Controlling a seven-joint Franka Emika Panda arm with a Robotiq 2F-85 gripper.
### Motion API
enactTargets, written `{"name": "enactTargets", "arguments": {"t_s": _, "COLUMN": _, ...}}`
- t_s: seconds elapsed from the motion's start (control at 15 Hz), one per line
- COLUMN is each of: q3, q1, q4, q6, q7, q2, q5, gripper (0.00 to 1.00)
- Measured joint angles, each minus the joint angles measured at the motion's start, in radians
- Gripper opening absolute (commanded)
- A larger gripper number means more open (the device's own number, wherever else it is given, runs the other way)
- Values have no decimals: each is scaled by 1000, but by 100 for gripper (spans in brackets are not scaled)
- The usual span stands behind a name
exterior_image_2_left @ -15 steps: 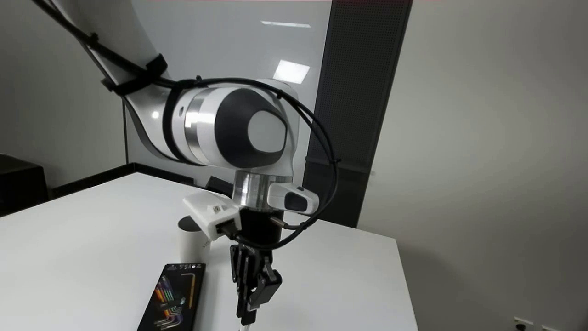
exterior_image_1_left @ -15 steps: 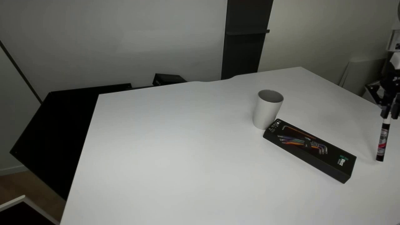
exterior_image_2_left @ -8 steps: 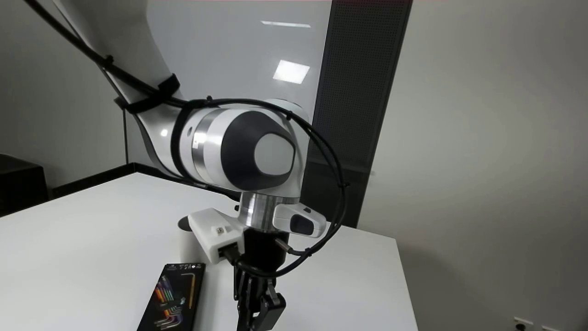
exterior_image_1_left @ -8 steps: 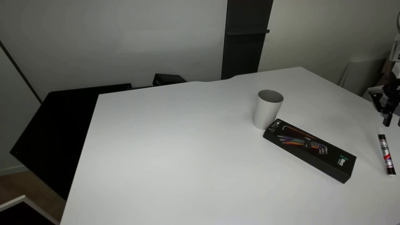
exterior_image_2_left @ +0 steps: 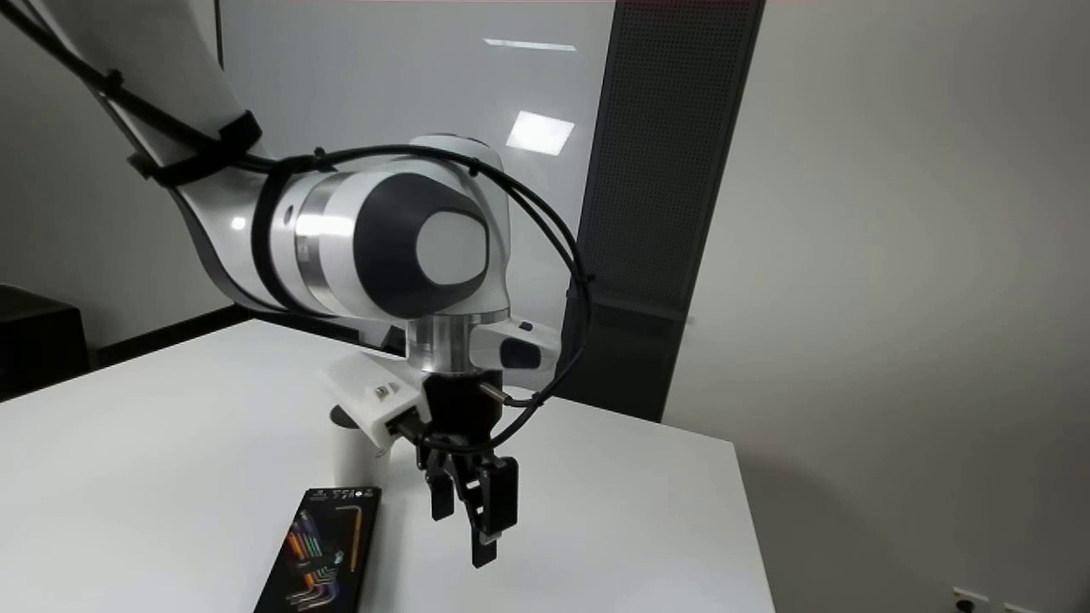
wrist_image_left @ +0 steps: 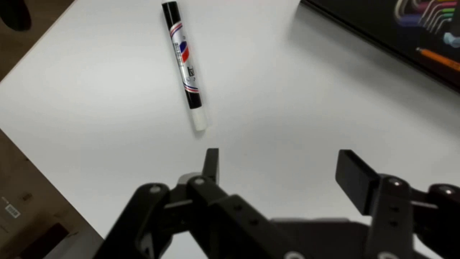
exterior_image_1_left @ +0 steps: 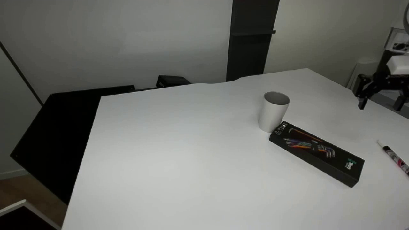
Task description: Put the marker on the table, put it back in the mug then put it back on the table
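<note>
The marker [wrist_image_left: 185,64] is laid flat on the desk [wrist_image_left: 266,82], and nothing but the desk is touched by it. The gripper [wrist_image_left: 279,153] is held up above the desk. Its fingers are spread wide apart, and nothing is held between them.

In the wrist view the marker is found out in front of the gripper, off to the left, not under the gap. Its white end is pointed back toward the gripper, almost in line with the finger on that side. The long way of the marker is set nearly straight out from the gripper, with just a small slant, so it could be pinched across its thin side.

If the marker is to be picked up next, hardly any turn seems to be needed. The gripper would have to be moved forward and a bit sideways, then let down with the marker's middle in the gap.

In an exterior view the mug [exterior_image_1_left: 273,113] is seen standing upright, just beside the black box [exterior_image_1_left: 316,153] and well apart from the marker. If this is the last laying down, only a move away is needed.
</note>
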Motion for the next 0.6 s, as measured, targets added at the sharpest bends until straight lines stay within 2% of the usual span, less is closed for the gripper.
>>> {"name": "enactTargets", "arguments": {"t_s": 0.27, "q3": 12, "q1": 32, "q4": -111, "q6": 160, "q7": 9, "q2": -80, "q5": 24, "gripper": 100}}
{"name": "enactTargets", "arguments": {"t_s": 0.6, "q3": 18, "q1": 25, "q4": -244, "q6": 225, "q7": 8, "q2": -177, "q5": 64, "gripper": 100}}
